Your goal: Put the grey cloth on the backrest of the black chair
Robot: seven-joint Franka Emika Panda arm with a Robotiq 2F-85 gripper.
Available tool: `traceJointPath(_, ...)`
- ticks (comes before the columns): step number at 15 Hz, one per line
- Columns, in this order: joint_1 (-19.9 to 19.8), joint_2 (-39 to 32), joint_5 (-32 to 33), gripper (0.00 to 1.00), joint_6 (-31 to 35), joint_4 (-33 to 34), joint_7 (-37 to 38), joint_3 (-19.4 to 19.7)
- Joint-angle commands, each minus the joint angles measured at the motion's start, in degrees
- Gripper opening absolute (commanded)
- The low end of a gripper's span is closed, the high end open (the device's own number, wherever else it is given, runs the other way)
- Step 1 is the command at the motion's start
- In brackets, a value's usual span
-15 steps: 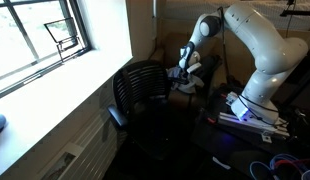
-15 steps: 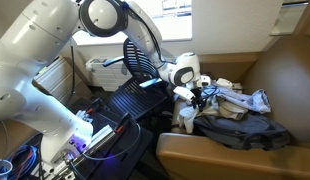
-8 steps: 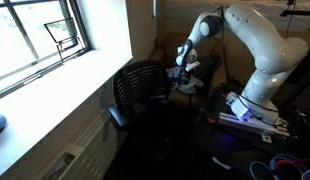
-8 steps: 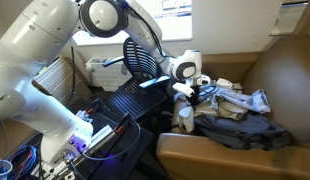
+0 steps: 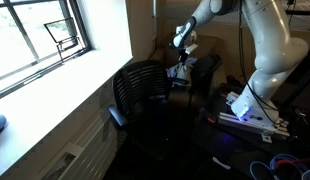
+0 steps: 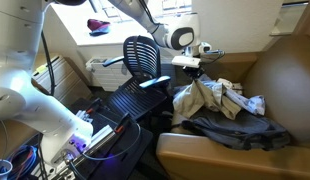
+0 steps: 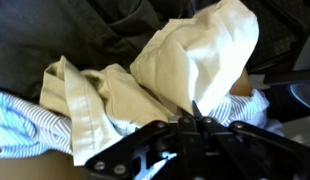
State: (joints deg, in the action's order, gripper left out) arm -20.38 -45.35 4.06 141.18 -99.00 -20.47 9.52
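In the wrist view my gripper point(image 7: 195, 116) is shut on a fold of a pale grey-beige cloth point(image 7: 200, 50), pinched between its fingertips. In an exterior view the gripper point(image 6: 193, 72) hangs above a clothes pile, and the cloth point(image 6: 192, 100) drapes down from it, its lower end still touching the pile. The black chair shows in both exterior views, its mesh backrest point(image 6: 141, 55) upright a short way from the gripper, beside the window. From the window side the backrest point(image 5: 143, 85) stands in front of the gripper point(image 5: 181, 66).
A dark grey garment point(image 6: 235, 126) and a blue-white striped cloth point(image 6: 254, 102) lie in the pile on a brown seat point(image 6: 210, 155). Cream fabric point(image 7: 80, 95) lies under the gripper. The robot's base with cables point(image 6: 87, 135) stands nearby. A window sill point(image 5: 55, 95) runs beside the chair.
The gripper has shut on the pale cloth and risen, pulling it up off the pile. The arm's upper links swung upward.
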Motion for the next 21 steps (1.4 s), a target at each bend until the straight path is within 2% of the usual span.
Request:
traceJointPath(1,-5.7,13.6,-6.2,0.00,1.3,-9.5,-7.0,-6.7)
traceJointPath(4,-10.0,22.5,-15.0,0.00,-2.1,-13.4,-16.4,-11.6)
traceJointPath(5,-5.8,15.0,-11.6,0.01,-0.5,-7.3,-10.5,-7.4)
traceJointPath(8,-6.8,21.2,-14.8,0.01,-2.6,-10.9,-14.9,-8.3)
traceJointPath(10,-6.6,19.1,-15.4,0.00,1.5,-10.7,-12.8,-7.5)
traceJointPath(11,-7.1,18.7,-18.2,0.00,5.8,-10.7,-11.7,-7.7)
traceJointPath(13,-8.0,18.9,-21.9,0.00,8.7,-9.2,-10.8,-9.0)
traceJointPath(17,-7.2,24.8,-28.0,0.00,11.1,-7.4,-7.5,-11.3)
traceJointPath(21,-5.3,32.2,-34.9,0.00,13.5,-5.0,-7.5,-13.3)
